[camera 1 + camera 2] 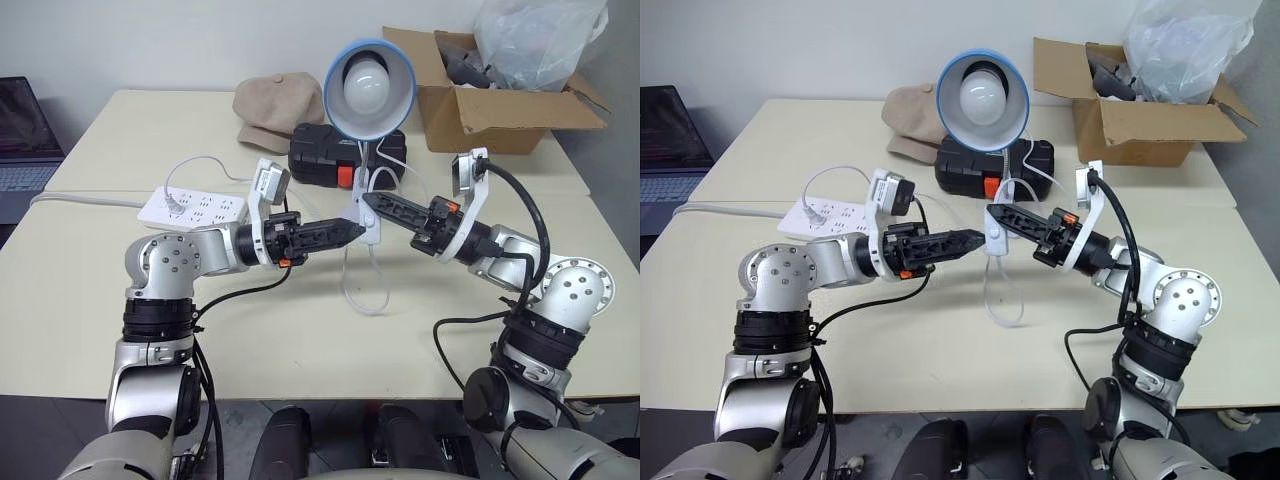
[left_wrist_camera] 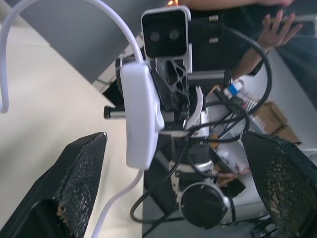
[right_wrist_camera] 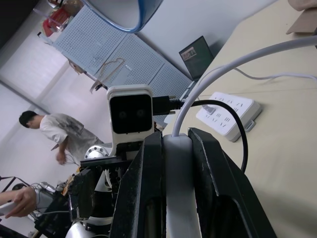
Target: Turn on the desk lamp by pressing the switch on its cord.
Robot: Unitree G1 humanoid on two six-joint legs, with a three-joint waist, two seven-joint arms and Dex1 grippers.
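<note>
End effector on my right (image 1: pixel 372 205) clenched the switch (image 1: pixel 373 232) upright above the worktop (image 1: pixel 90 290), while my released left end effector (image 1: pixel 352 230) sat just at its nine o'clock, nearer for pressing.

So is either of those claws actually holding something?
Yes: the right gripper clamps the switch by its long sides; the left gripper is open, holding nothing.

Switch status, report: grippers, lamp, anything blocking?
Right gripper shut on switch, held above table. Left gripper open, tips beside switch. Desk lamp unlit. Nothing blocking.
</note>
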